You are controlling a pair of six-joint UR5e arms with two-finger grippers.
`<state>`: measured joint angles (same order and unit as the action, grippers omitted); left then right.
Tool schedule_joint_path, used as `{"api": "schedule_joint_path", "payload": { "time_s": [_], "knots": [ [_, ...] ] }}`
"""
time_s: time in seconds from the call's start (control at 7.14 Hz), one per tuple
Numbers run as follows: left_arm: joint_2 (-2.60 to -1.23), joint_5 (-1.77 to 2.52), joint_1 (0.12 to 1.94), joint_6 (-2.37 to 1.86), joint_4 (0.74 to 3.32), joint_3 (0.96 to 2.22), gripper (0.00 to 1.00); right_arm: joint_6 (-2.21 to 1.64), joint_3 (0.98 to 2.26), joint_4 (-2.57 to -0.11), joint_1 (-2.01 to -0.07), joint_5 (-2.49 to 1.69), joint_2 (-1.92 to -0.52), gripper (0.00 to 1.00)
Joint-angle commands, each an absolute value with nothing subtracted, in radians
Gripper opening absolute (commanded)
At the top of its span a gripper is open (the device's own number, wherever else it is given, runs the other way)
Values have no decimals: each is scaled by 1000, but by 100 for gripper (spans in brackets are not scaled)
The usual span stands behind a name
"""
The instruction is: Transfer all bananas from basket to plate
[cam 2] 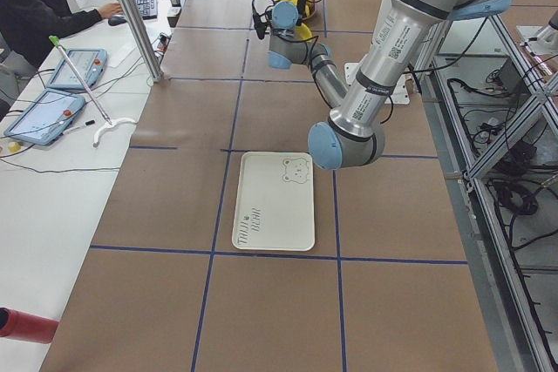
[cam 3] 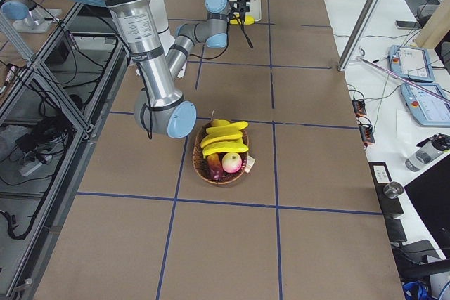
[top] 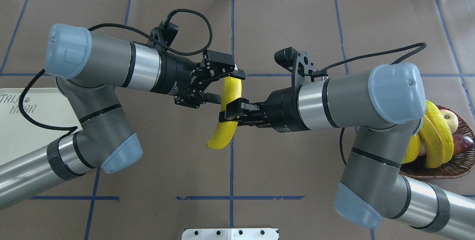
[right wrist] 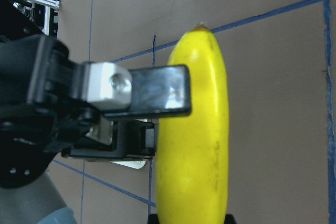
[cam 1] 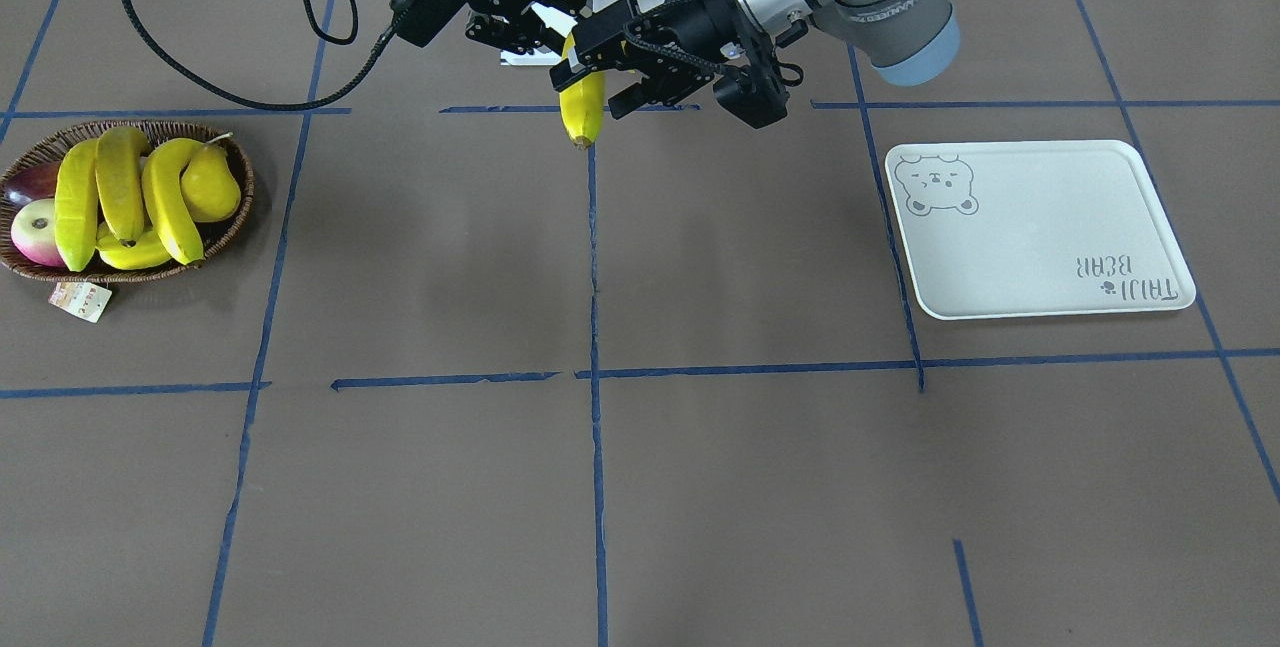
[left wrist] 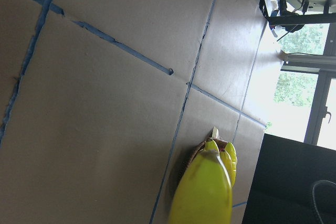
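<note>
A yellow banana (cam 1: 583, 112) hangs in the air over the table's middle, between the two grippers. My right gripper (top: 232, 113) is shut on the middle of the banana (top: 227, 128); it fills the right wrist view (right wrist: 194, 145). My left gripper (top: 226, 86) is open, with one finger on each side of the banana's far end. Four more bananas (cam 1: 120, 182) lie in the wicker basket (cam 1: 245, 192) on my right. The off-white bear plate (cam 1: 1040, 227) lies bare on my left. The banana's end also shows in the left wrist view (left wrist: 202, 192).
The basket also holds a yellow pear (cam 1: 210, 182), a red-green apple (cam 1: 35, 232) and a dark red fruit (cam 1: 30, 182). A paper tag (cam 1: 82, 299) hangs off its rim. Blue tape lines grid the brown table. A white mount (top: 230, 233) sits at my base.
</note>
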<state>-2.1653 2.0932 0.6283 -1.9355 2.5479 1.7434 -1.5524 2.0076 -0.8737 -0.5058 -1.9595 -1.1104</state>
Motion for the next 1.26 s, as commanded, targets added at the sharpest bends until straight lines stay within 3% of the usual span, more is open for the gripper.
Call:
{"api": "schedule_joint_path", "payload": {
  "time_s": [0.0,0.14,0.28,0.42,0.56,0.7,0.84,0.98,1.12],
  "knots": [
    [-2168,2092,618,-1934,2548,1743,97,-1552,2006,-873,-500,-1959,-1108,0],
    [-2166,2092,618,-1934,2548,1743,94,-1552,2006,-873,-502,-1959,-1108,0],
    [-2167,2092,618,-1934,2548,1743,77,-1552,2006,-873,-500,-1959,-1108,1],
    [-2166,2092,618,-1936,2548,1744,36,-1551,2006,-873,-502,-1959,-1108,1],
    [-2164,2094,618,-1931,2548,1747,3,-1551,2006,-873,-502,-1959,-1108,1],
    [-2158,2095,618,-1924,2548,1746,0,-1557,2006,-877,-500,-1960,-1108,12],
    [-2158,2095,620,-1924,2548,1746,0,-1562,2006,-880,-499,-1960,-1108,89],
    [-2158,2095,621,-1924,2548,1746,0,-1562,2009,-881,-496,-1960,-1109,99],
    [-2157,2095,621,-1924,2548,1746,0,-1563,2013,-881,-494,-1960,-1111,99]
  ]
}}
